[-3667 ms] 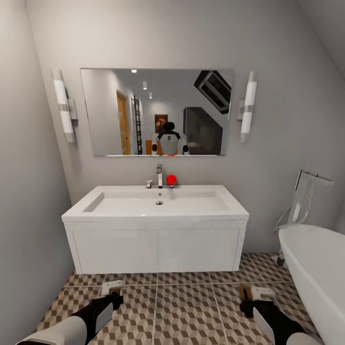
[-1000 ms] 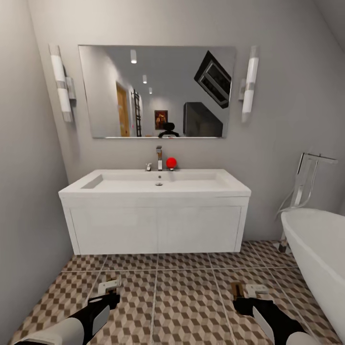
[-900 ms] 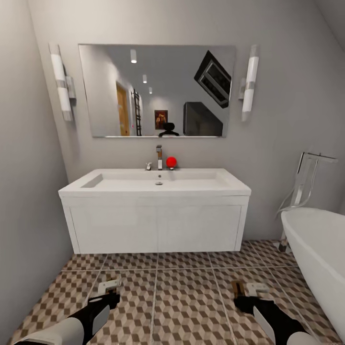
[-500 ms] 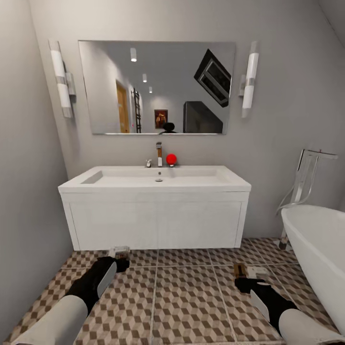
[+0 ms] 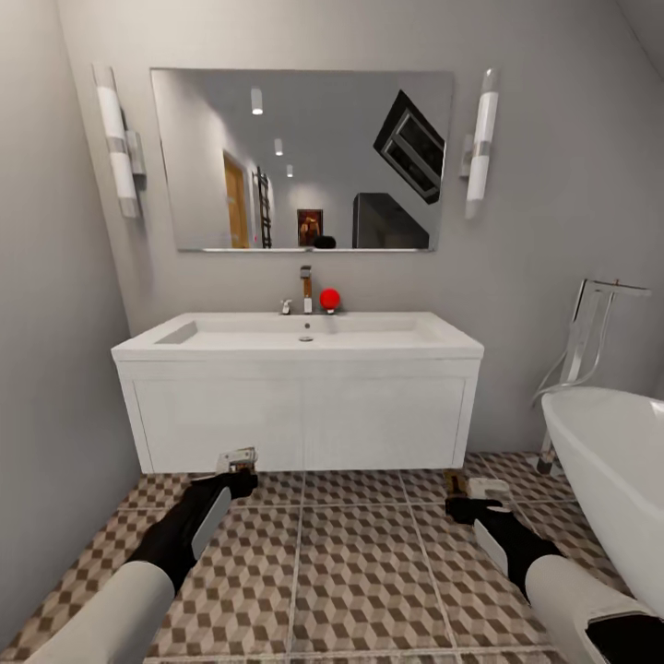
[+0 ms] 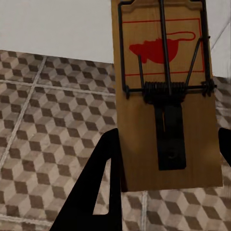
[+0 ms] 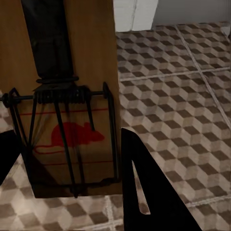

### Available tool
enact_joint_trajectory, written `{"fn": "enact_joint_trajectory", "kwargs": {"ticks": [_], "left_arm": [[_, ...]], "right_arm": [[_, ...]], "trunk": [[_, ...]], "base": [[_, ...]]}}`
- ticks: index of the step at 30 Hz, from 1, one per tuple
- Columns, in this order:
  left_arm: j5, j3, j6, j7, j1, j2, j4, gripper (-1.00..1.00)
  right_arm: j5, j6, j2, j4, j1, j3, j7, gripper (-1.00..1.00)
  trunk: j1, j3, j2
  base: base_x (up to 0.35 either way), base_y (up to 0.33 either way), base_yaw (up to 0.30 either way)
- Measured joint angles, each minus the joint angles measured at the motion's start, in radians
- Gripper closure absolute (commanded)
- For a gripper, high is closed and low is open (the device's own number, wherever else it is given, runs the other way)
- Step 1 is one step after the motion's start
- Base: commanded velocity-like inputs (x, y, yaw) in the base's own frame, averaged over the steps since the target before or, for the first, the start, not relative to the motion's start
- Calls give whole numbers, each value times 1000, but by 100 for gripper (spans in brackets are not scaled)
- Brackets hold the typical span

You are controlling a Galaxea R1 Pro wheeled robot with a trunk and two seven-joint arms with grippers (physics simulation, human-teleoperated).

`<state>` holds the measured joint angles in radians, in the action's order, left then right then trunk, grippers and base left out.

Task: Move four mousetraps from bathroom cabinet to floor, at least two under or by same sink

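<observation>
Start at the left side of the scene: the left tool (image 5: 238, 468) reaches low and forward toward the left foot of the white vanity below the bathroom sink (image 5: 297, 343), and it is clamped on a mousetrap (image 5: 236, 457), which shows in the head view as a small pale piece at the tool tip. In the left wrist view the same trap (image 6: 166, 91) is a tan wooden board with a red mouse print and a dark wire spring, its lower edges pinched between the two dark fingers (image 6: 103, 178). The step in hand appears to be setting both traps down at the sink. To do it well, lower each tool until the board lies flat and close on the bathroom floor (image 5: 360, 563), keep it next to or under the vanity edge, then part the fingers without dragging the board (a tilted release is likely to flip so light a piece). On the right, the right tool (image 5: 468, 498) sits near the right foot of the vanity, between it and the white bathtub (image 5: 613, 480), and is likewise clamped on the second mousetrap (image 5: 486, 486); the right wrist view shows this board (image 7: 72, 110) between the fingers (image 7: 144, 192), above the tiles and not visibly touching them. Whether either board touches the floor cannot be told.
</observation>
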<state>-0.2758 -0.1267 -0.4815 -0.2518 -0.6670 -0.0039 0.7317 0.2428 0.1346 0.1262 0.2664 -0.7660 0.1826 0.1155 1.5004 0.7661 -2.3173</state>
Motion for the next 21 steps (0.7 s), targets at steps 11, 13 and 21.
{"fn": "enact_joint_trajectory", "kwargs": {"ticks": [11, 13, 21], "left_arm": [[30, -8, -2, -32, -6, -131, 63, 100], [72, -10, -6, -85, -6, -145, 58, 100], [106, -5, -6, -144, -7, -148, 43, 100]], "right_arm": [[1, -3, -48, 91, -29, 2, 22, 100], [-2, 1, -62, 107, -29, 5, 72, 100], [-1, 3, -73, 120, -30, 7, 125, 100]], "trunk": [[42, 35, -77], [50, 41, -91], [81, 66, -147]], "base": [[0, 0, 0], [0, 0, 0], [0, 0, 0]]}}
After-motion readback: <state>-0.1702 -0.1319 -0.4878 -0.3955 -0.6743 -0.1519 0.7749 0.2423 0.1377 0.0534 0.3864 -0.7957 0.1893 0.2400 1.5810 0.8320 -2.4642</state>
